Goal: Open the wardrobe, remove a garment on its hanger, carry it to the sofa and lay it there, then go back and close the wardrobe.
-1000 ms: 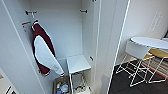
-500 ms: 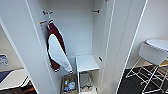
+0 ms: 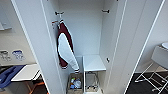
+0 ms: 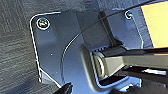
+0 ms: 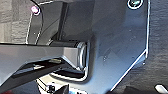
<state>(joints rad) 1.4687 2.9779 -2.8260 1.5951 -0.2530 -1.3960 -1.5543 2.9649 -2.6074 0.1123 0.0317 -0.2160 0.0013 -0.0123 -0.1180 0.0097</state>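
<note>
Before us, the wardrobe [image 3: 86, 32] with both doors swung out.

We see a top [image 3: 65, 47] hanging on a hanger [image 3: 59, 22] against the wardrobe's left wall, under the rail bracket. A low shelf [image 3: 93, 62] sits in the right rear corner, a box [image 3: 75, 83] on the floor beside it at the left. A chair [image 3: 156, 66] stands outside, right of the right door.
</note>
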